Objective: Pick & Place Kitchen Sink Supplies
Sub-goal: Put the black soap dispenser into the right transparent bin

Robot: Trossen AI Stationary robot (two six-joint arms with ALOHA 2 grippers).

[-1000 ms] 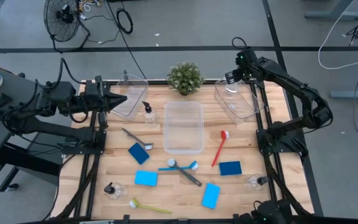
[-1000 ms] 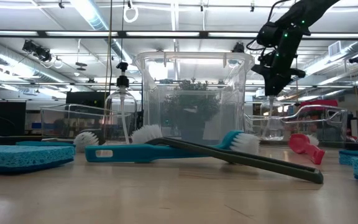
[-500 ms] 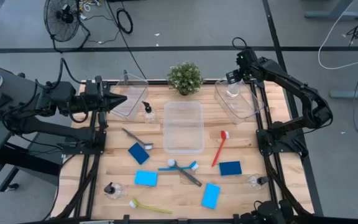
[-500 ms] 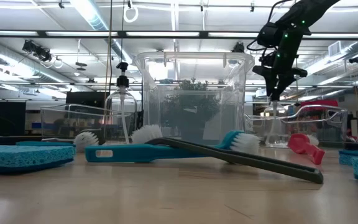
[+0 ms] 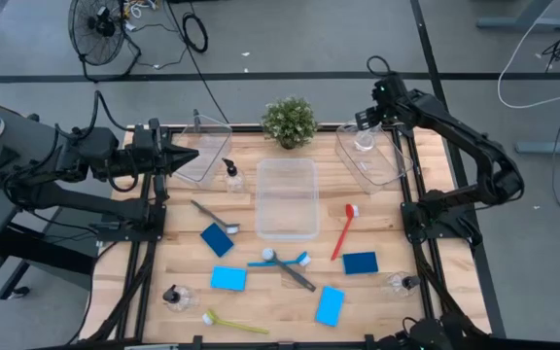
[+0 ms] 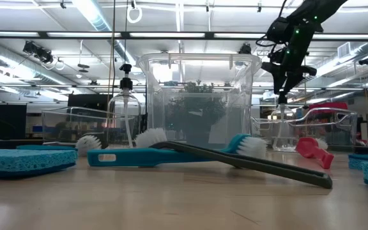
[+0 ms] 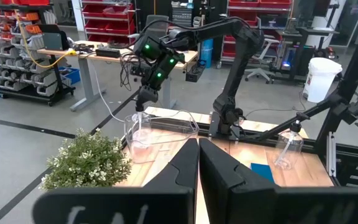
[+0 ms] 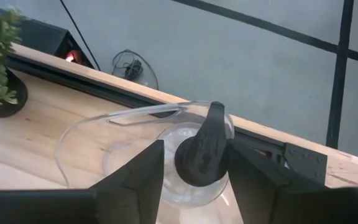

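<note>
My right hand (image 8: 194,163) hangs spread over the pump bottle (image 8: 205,152) standing in the bin (image 5: 377,156) at the bench's two o'clock, and I worry lifting crookedly could clip the pump and tip it.

We see a wooden table (image 5: 261,301) carrying three clear bins (image 5: 287,199), a potted plant (image 5: 289,121), four blue sponges (image 5: 360,262), pump bottles (image 5: 230,175), and brushes: red (image 5: 343,230), blue (image 5: 278,261), grey (image 5: 212,218), yellow-green (image 5: 233,322).
</note>
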